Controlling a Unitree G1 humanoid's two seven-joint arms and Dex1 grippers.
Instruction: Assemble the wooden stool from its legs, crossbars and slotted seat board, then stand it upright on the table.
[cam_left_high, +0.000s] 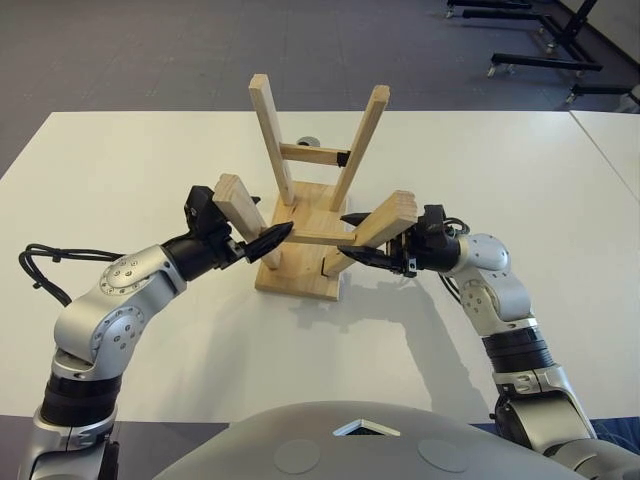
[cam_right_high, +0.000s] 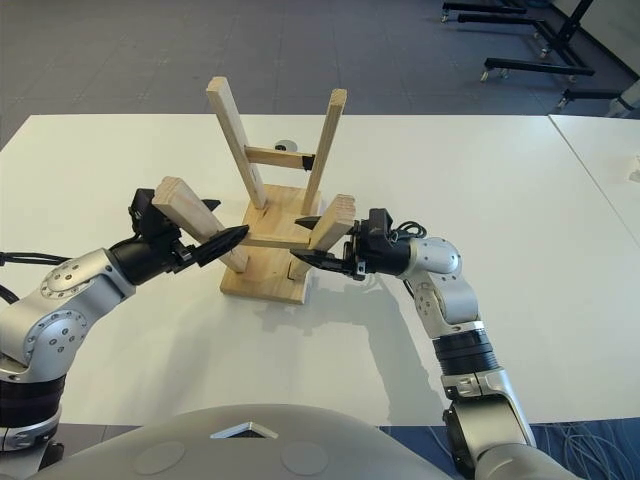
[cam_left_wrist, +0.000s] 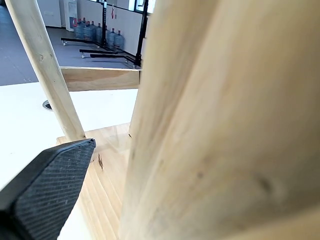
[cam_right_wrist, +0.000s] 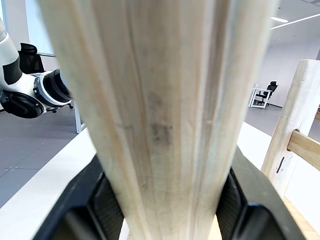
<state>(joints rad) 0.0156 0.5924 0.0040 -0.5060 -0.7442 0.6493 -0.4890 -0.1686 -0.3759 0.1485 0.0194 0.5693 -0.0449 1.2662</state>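
The wooden stool lies upside down on the white table, its slotted seat board (cam_left_high: 300, 281) flat and all its legs pointing up. The two far legs (cam_left_high: 271, 130) are joined by a crossbar (cam_left_high: 312, 155). A second crossbar (cam_left_high: 316, 238) spans the two near legs. My left gripper (cam_left_high: 268, 218) straddles the near-left leg (cam_left_high: 238, 203); in the left wrist view a finger pad (cam_left_wrist: 52, 187) stands slightly off the wood, so it is open. My right gripper (cam_left_high: 352, 238) is shut on the near-right leg (cam_left_high: 392, 214), with both pads (cam_right_wrist: 107, 207) pressed against it.
A small round grey object (cam_left_high: 308, 140) lies on the table (cam_left_high: 130, 160) just behind the stool. Black cables (cam_left_high: 55, 262) trail by my left arm. A second table (cam_left_high: 612, 135) adjoins at the right. Wheeled black frames (cam_left_high: 545, 50) stand on the floor beyond.
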